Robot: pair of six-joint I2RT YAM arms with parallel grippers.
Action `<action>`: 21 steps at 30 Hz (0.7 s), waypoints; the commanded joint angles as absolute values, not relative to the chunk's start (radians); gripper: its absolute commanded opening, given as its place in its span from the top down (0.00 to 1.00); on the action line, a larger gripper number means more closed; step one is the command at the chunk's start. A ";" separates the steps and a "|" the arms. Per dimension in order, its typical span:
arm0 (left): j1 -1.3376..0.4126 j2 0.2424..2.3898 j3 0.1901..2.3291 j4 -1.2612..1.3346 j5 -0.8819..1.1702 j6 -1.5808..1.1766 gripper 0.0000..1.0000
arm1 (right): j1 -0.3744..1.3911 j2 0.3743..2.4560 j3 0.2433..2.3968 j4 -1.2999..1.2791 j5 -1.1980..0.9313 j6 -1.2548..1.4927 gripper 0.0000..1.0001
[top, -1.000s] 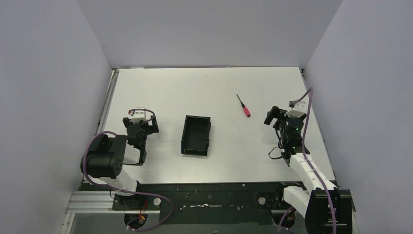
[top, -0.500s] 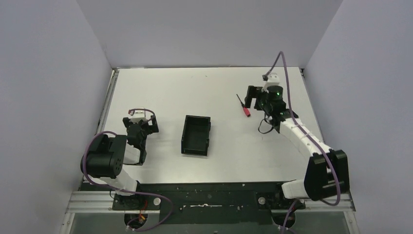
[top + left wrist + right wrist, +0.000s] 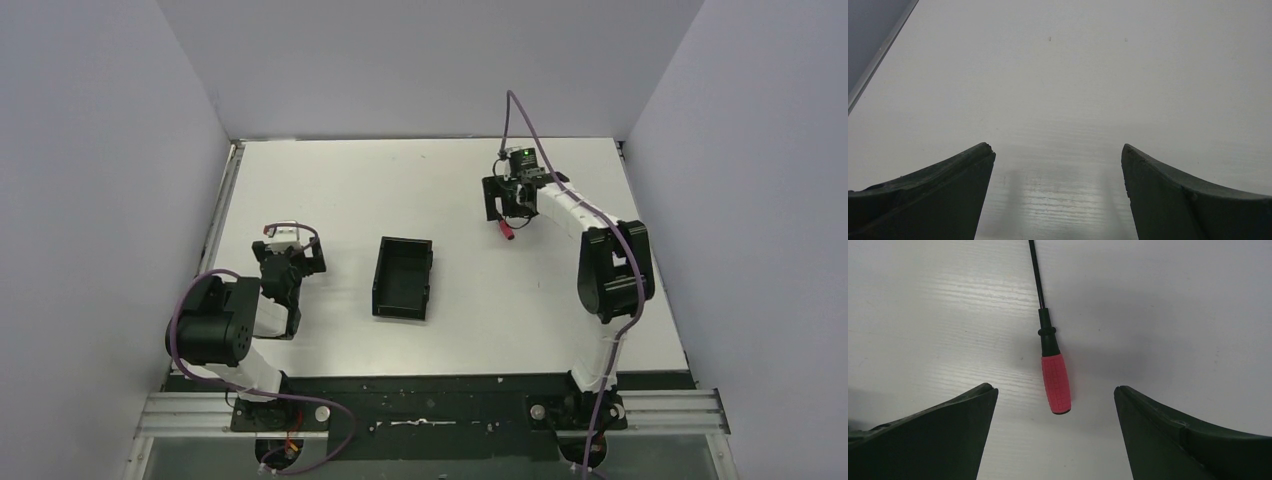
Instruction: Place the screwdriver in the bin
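Right gripper [image 3: 1054, 388]: jaws spread either side of the screwdriver [image 3: 1047, 330] on the tabletop [image 3: 1173, 300]. Left gripper [image 3: 1058, 150]: jaws spread over tabletop. Bin [image 3: 400, 308] lies left of the screwdriver, apart.

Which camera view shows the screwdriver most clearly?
The right wrist view: the screwdriver appears large, red handle and dark shaft clear. The top external view shows only its tiny red handle beside the right gripper. The left wrist view shows only table.
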State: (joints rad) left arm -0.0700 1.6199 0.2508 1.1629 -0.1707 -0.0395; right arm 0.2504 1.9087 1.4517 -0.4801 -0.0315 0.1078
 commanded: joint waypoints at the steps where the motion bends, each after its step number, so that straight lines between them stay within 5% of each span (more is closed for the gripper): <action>1: -0.069 1.609 0.254 1.209 -0.161 -0.032 0.03 | 0.255 1.976 1.527 -0.553 -0.026 0.067 0.11; 8: -0.069 1.609 0.254 1.210 -0.162 -0.032 0.03 | 0.255 2.120 1.600 -0.558 -0.036 0.091 0.28; 12: -0.068 1.610 0.254 1.209 -0.161 -0.031 0.03 | 0.257 2.153 1.617 -0.575 -0.027 0.128 0.82; 14: -0.069 1.609 0.255 1.209 -0.161 -0.031 0.03 | 0.257 2.129 1.622 -0.582 -0.014 0.145 1.00; 21: -0.069 1.610 0.255 1.209 -0.162 -0.032 0.03 | 0.257 1.947 1.650 -0.679 0.073 0.270 1.00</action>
State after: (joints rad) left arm -0.0700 1.6199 0.2508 1.1629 -0.1707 -0.0395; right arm 0.2569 2.1204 1.6062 -0.6048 -0.0082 0.1776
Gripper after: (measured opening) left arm 0.974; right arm 0.209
